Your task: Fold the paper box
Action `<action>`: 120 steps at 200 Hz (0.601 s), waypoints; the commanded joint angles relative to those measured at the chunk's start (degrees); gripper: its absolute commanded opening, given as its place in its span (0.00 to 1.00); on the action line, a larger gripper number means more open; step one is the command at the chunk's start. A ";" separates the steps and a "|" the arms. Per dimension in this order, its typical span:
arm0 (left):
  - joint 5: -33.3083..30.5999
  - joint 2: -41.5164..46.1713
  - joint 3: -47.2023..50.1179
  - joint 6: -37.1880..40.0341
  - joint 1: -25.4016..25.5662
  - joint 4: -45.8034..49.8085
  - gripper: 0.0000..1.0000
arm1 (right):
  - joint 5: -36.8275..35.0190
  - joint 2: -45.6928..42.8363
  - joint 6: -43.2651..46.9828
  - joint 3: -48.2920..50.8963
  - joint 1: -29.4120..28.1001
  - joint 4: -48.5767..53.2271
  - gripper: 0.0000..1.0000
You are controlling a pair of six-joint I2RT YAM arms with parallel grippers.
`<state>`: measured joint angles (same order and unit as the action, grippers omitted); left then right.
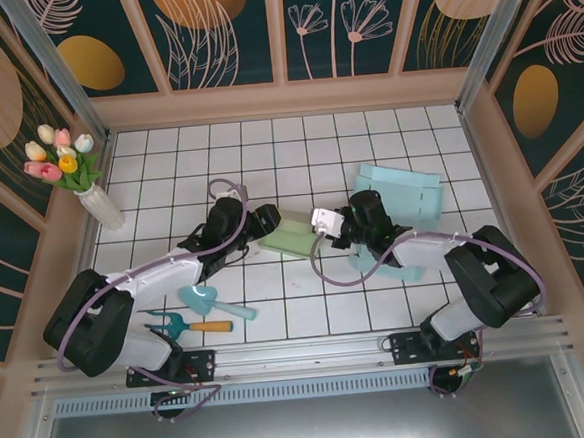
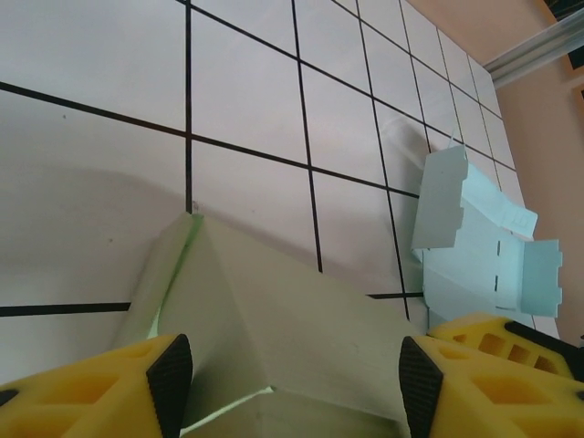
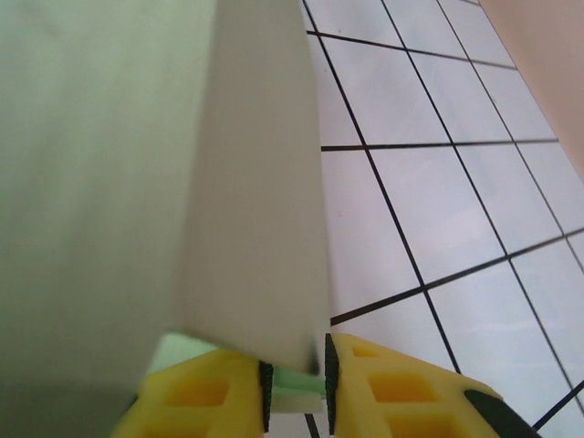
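Note:
The pale green paper box (image 1: 291,235) lies partly folded on the tiled table, between both grippers. My left gripper (image 1: 268,222) is at its left end, partly open. In the left wrist view its black pads (image 2: 171,379) stand on either side of the green box (image 2: 292,319) without pressing it. My right gripper (image 1: 325,223) meets the box's right end. In the right wrist view that gripper (image 3: 295,381) is slightly open around a thin green flap, and a tall panel of the box (image 3: 137,164) rises in front of the camera.
A light blue unfolded paper box (image 1: 403,197) lies right of the right gripper; its flat blue sheet (image 2: 484,265) also appears in the left wrist view. A teal scoop (image 1: 210,301) and an orange-handled garden fork (image 1: 191,326) lie near front left. A vase of tulips (image 1: 98,202) stands by the left wall.

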<state>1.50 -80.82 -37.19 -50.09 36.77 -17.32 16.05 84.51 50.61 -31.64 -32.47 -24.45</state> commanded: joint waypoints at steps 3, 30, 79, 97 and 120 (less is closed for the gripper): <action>-3.15 1.70 2.25 -0.11 0.65 -0.13 0.63 | 1.10 -0.54 -0.32 -2.06 -0.40 3.00 0.33; -4.13 0.97 4.02 -0.37 0.60 -0.95 0.62 | 0.76 -2.04 -1.33 -1.81 -0.85 4.22 0.36; -5.84 -0.61 4.24 -0.54 0.62 -1.23 0.62 | -5.95 -8.21 -9.81 -0.80 -2.15 7.37 0.38; -6.58 -1.03 3.72 -0.36 0.60 -0.55 0.62 | -9.74 -11.53 -16.16 -0.28 -2.17 9.33 0.38; -7.24 -1.21 3.26 -0.31 0.59 0.38 0.62 | -11.85 -14.39 -24.77 -0.20 -2.18 11.82 0.44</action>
<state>-3.77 -81.23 -33.17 -50.11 37.08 -17.34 8.75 73.25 38.02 -32.12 -34.35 -16.75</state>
